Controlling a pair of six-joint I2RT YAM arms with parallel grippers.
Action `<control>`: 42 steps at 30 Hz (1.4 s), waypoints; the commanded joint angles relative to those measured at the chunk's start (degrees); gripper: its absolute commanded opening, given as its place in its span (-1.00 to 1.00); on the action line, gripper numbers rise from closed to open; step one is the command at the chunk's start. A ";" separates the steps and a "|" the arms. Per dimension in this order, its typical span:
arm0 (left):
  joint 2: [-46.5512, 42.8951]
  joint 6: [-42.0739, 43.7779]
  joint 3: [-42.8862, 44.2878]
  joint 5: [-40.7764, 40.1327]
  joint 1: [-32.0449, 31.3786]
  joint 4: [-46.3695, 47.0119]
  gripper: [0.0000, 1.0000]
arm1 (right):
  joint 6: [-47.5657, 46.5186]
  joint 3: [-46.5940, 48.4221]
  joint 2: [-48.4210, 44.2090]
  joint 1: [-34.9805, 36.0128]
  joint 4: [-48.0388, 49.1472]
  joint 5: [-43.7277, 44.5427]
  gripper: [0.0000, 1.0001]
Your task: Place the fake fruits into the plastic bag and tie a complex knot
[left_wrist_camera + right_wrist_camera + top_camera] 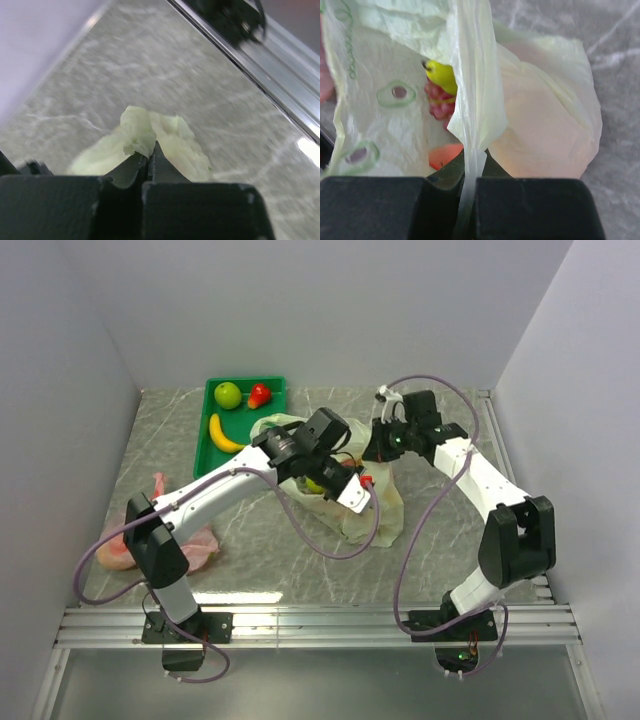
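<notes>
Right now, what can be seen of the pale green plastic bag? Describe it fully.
The plastic bag is thin, translucent pale green film, crumpled on the marbled table beside the green tray. Brown round marks ringed in green dot one wall. Inside show a yellow fruit, dark red grapes and something orange. The left gripper, fingers shut, pinches a bunched fold; the right gripper clamps a stretched strip.

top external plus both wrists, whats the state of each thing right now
plastic bag, held open on the table, fruit inside
left gripper, shut on a fold of the bag
right gripper, shut on a strip of the bag
grapes, inside the bag
green apple, in the tray, not bagged
red fruit, in the tray, not bagged
banana, in the tray, not bagged
green tray, flat on the table
pink bag, crumpled by the left arm
</notes>
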 commanded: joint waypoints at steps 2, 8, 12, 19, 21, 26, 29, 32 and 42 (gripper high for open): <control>-7.04 -19.88 -3.81 4.73 -0.98 22.27 -0.99 | 3.34 7.89 3.16 2.29 7.09 -0.82 -1.00; -6.34 -39.51 -6.89 -0.27 -0.63 38.92 -0.99 | 4.57 12.56 1.68 1.68 9.12 -2.41 0.26; -6.17 -46.64 -8.39 -0.19 1.30 43.76 -0.99 | 3.08 9.59 -3.85 -6.83 9.47 -7.32 0.86; -2.13 -56.65 -4.89 3.77 5.35 46.23 -0.99 | -4.04 0.54 -17.02 -20.38 9.73 -17.87 0.99; -1.25 -58.51 -4.00 4.38 5.96 47.10 -0.99 | -5.09 -4.98 -20.37 -21.87 12.71 -19.63 0.99; 1.56 -66.50 -1.72 5.35 7.81 50.19 -0.99 | -4.57 -18.44 -32.32 -22.93 28.75 -26.84 0.99; 3.32 -70.11 0.92 5.00 8.34 50.01 -0.99 | -2.90 -26.27 -36.11 -21.80 39.31 -27.46 0.99; 4.90 -74.32 3.12 4.91 8.34 51.06 -0.99 | -2.46 -28.04 -35.60 -18.82 43.46 -25.53 0.99; 7.02 -80.49 4.44 5.09 8.16 56.07 -0.99 | -4.48 -28.39 -31.55 -6.86 49.81 -23.06 0.99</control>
